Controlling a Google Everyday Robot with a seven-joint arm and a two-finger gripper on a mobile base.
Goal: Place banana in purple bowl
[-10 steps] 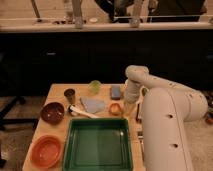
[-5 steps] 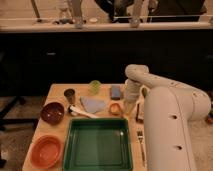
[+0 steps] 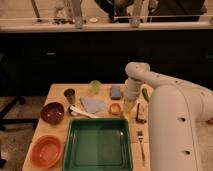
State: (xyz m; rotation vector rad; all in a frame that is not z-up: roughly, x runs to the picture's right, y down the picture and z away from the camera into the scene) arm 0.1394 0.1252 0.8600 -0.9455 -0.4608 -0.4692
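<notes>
The purple bowl (image 3: 52,112) sits at the table's left side, empty and dark maroon. My gripper (image 3: 127,108) points down over the right middle of the table, just right of a small round orange fruit (image 3: 115,108). It is shut. A pale yellow sliver, the banana (image 3: 125,104), shows at the gripper's tip. I cannot tell whether the banana is held or only lies beneath the gripper. The white arm (image 3: 137,75) bends down to the gripper from the right.
A green tray (image 3: 97,145) fills the table's front middle, with an orange bowl (image 3: 46,150) to its left. A white spoon (image 3: 82,112), blue cloth (image 3: 92,104), dark cup (image 3: 70,95), green cup (image 3: 95,86) and blue sponge (image 3: 115,92) lie behind. A green vegetable (image 3: 145,94), brown block (image 3: 141,112) and fork (image 3: 141,145) lie on the right.
</notes>
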